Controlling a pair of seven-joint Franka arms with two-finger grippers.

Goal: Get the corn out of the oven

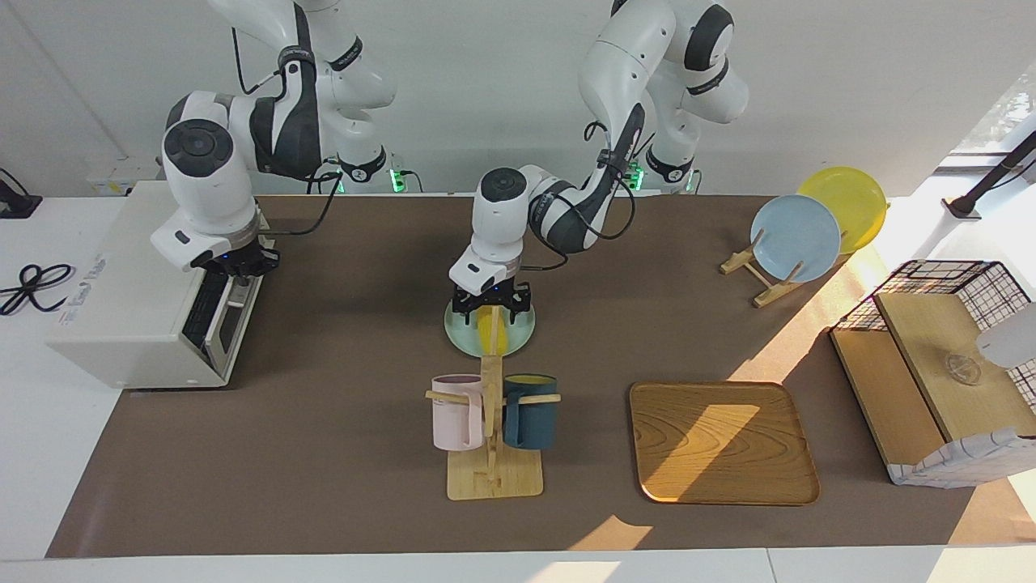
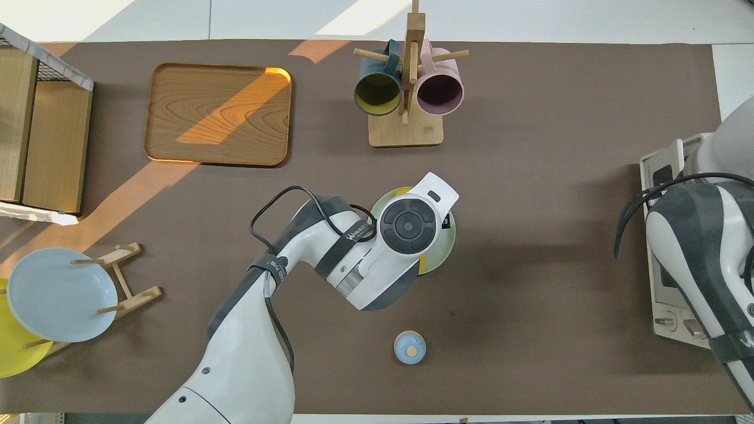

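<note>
The bright yellow plastic corn cob (image 1: 491,330) lies on the pale green round plate (image 1: 463,334) at tabletop centre, the left tool (image 1: 491,310) wide open around it. You risk flicking it off when closing. The right tool (image 1: 236,267), grip indiscernible, sits at the off-white toaster oven's (image 1: 121,308) door, at 9 o'clock in the facing view.

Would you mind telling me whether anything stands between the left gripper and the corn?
Nothing visible does: the left gripper is right at the corn, which lies on the pale green plate, already out of the oven.
</note>
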